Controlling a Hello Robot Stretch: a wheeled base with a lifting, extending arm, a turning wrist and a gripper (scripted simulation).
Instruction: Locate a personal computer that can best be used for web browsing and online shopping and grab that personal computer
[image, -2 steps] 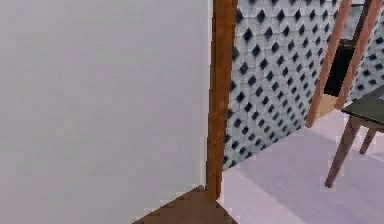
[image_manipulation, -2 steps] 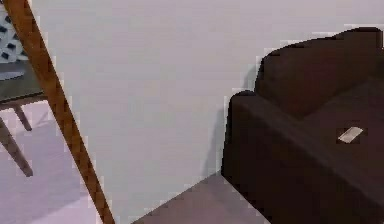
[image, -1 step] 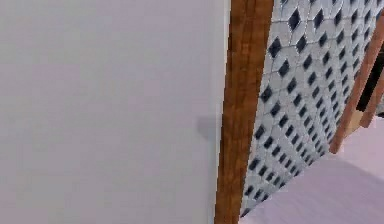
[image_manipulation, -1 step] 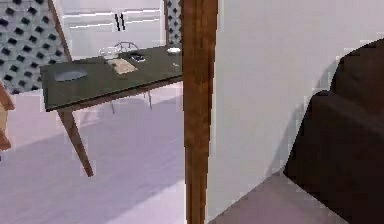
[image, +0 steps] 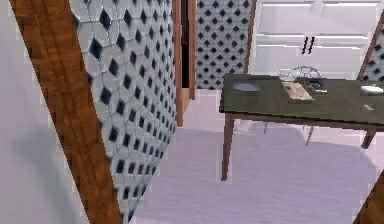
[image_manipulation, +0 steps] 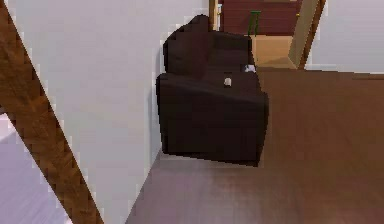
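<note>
1. Gripper: its state and any load cannot be told.
2. Forward view: a dark-topped bench on brown legs stands at the right, before white cabinet doors. On it lie 1 dark round dish, 1 flat tan item and 1 small dark item just beside it.
3. Computer: whether any of these items is the computer cannot be told.
4. A patterned tile wall runs along the left.
5. Arm side view: a dark sofa stands against a white wall on a wood floor, with 1 small pale object on its seat.
</note>
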